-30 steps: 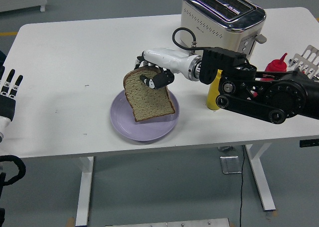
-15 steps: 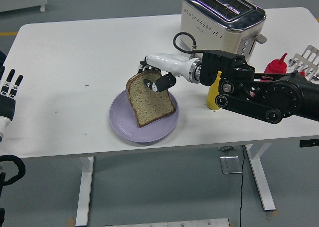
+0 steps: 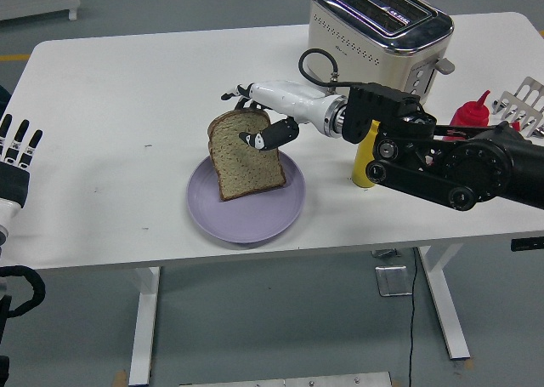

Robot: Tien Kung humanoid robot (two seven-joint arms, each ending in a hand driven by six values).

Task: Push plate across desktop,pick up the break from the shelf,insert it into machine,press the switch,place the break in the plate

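Overhead, right hand gripping bread slice over purple plate, white table, grey floor.

toaster behind, yellow bottle right

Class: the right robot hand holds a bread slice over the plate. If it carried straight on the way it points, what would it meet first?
Probably nothing: past the right robot hand and bread slice, only bare white table shows leftward, though height is unclear.

We record bright, even overhead light with soft, short shadows under the plate and the counter. Glare streaks the toaster top; focus is sharp, with slight bowing of the counter edges.
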